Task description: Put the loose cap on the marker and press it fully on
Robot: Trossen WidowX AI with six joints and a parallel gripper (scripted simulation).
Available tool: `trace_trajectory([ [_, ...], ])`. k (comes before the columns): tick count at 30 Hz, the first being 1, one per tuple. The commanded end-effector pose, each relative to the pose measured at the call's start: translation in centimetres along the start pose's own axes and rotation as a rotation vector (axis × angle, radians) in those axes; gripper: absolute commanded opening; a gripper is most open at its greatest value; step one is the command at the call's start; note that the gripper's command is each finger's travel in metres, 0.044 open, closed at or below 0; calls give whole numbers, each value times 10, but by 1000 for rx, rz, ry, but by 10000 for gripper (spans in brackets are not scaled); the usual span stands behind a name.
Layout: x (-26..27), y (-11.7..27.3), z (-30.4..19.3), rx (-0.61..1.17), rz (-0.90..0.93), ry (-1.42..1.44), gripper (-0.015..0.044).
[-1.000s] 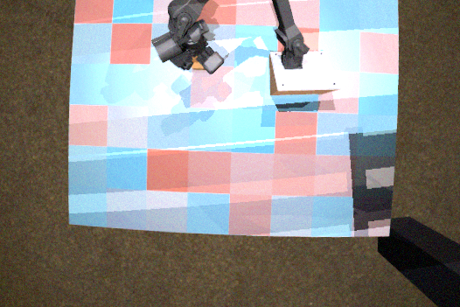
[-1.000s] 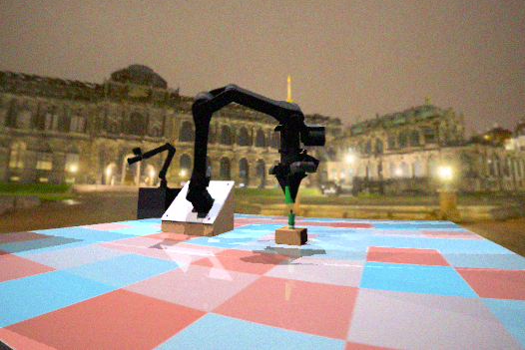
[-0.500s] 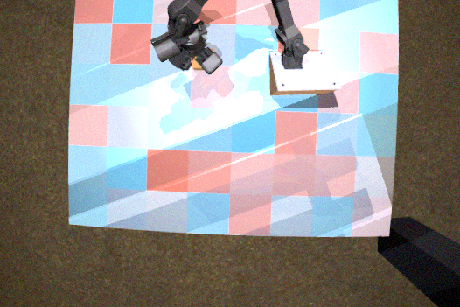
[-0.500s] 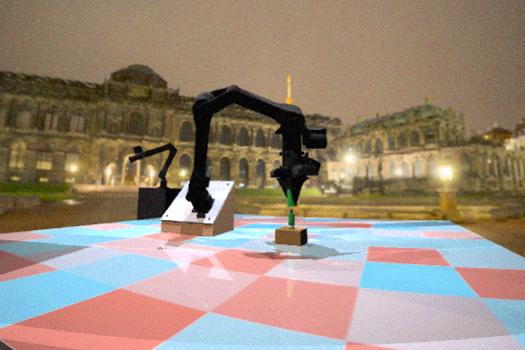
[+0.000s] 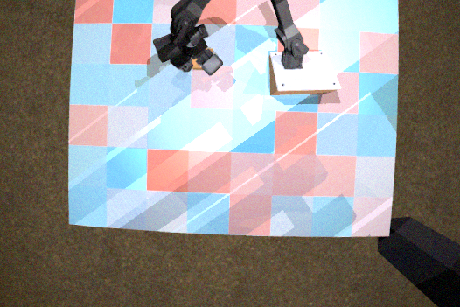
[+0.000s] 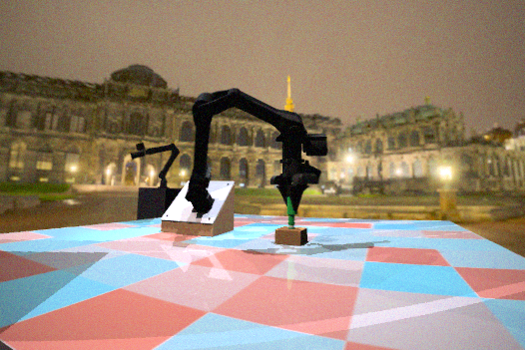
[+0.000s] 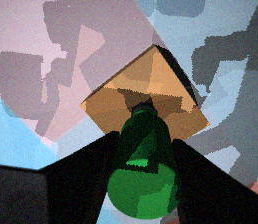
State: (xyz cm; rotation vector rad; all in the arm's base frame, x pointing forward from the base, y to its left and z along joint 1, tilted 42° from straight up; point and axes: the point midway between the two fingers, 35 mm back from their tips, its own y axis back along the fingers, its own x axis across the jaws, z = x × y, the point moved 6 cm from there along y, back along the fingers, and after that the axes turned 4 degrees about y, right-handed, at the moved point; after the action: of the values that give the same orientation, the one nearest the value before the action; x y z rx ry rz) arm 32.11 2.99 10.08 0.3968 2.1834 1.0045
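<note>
The holder block [image 5: 197, 65] [image 6: 290, 236] [image 7: 155, 70] stands on the table below the hand. The green marker [image 6: 291, 223] is upright in it; only a short part shows above the block. My gripper [image 6: 294, 209] [image 7: 145, 142] points down, shut on the green cap [image 6: 289, 204] [image 7: 142, 192]. The cap is over the marker, in line with it in the exterior view, and its lower end meets the marker there. In the wrist view the cap hides most of the marker. How far the cap is down on the marker cannot be told.
The arm's base stands on a white sloped board [image 5: 306, 78] [image 6: 220, 193] with a wooden wedge body, beside the holder block. Dark structures [image 5: 424, 253] stand off the table at the right in the top view. Another small dark arm [image 6: 170, 164] stands in the background.
</note>
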Motion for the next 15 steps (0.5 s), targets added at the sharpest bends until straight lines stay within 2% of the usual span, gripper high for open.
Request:
trace_trajectory([
  [1, 0, -10, -1, 8, -2, 3, 0],
  [15, 0, -25, -2, 9, -3, 2, 0],
])
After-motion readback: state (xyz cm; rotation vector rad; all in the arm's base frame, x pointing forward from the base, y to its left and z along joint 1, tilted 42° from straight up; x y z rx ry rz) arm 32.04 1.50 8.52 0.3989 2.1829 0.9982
